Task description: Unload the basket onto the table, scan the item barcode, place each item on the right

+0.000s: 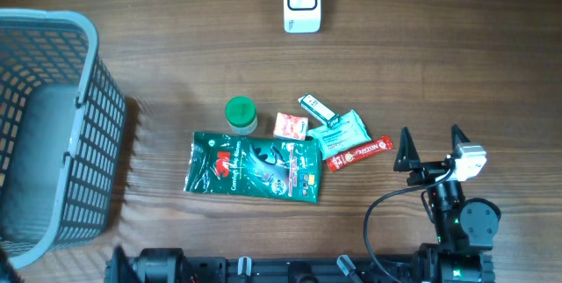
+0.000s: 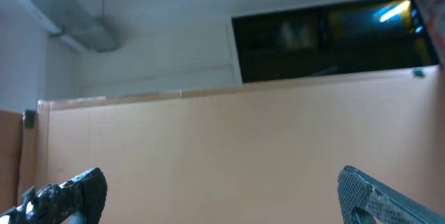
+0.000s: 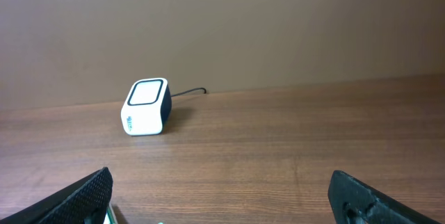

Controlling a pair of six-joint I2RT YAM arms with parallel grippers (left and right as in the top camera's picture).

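Scanner: a small white barcode scanner (image 1: 301, 2) with a dark face sits at the upper centre of the overhead frame, on the wooden surface (image 1: 457, 54); a thin cable (image 3: 189, 92) leaves its back.
Items: a loose cluster lies at mid-frame, well apart from the scanner and below it in the picture.
Green packet (image 1: 255, 167): the largest item, lying flat at the lower left of the cluster.
Green-lidded jar (image 1: 241, 113): upright, just above the packet's top edge.
Orange sachet (image 1: 291, 126): just right of the jar.
White sachet (image 1: 314, 107): tilted, at the top of the cluster.
Teal pouch (image 1: 341, 134): right of the orange sachet, touching the red bar (image 1: 360, 152) below it.
Basket (image 1: 88, 81): grey mesh, at the left edge of the frame.
Right gripper (image 1: 430, 138): lower right of the overhead frame, near the red bar, touching nothing; its fingers (image 3: 83, 196) are spread wide and empty, with the scanner in its wrist view.
Left gripper (image 2: 219, 182): fingers (image 2: 69, 193) spread wide with nothing between them, its wrist camera facing a pale wall and a dark window.
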